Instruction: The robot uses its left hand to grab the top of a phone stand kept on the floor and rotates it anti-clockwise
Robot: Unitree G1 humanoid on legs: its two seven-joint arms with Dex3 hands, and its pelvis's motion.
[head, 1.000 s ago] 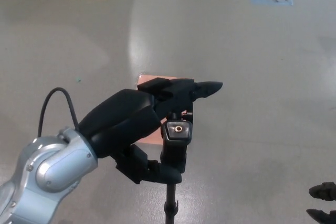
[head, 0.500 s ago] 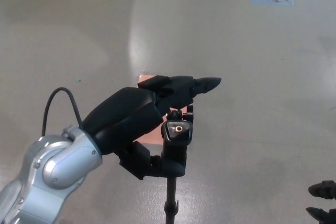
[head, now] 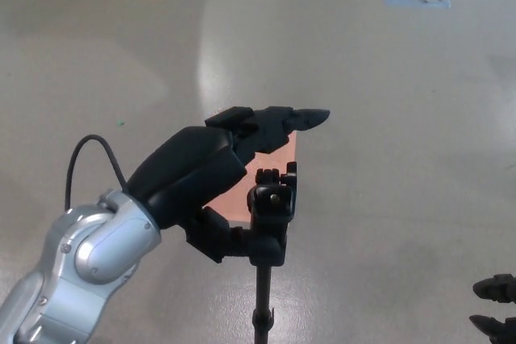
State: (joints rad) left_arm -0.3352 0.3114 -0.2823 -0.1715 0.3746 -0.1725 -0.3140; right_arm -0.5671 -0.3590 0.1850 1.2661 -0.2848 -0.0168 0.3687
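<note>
Head view: the phone stand point(head: 269, 223) was observed upright on the grey floor point(head: 387, 118), its black head at lower centre above a thin pole, with a pink sheet point(head: 270, 168) lying on the floor behind it. The left hand point(head: 216, 176) was open about the stand's head, thumb against its lower left and fingers standing clear beyond it, so the grasp was judged not made and the anti-clockwise turn at most partly done. Only the fingertips of the right hand point(head: 493, 312) were seen, well right of the stand; whether it was spread or closed could not be told.
</note>
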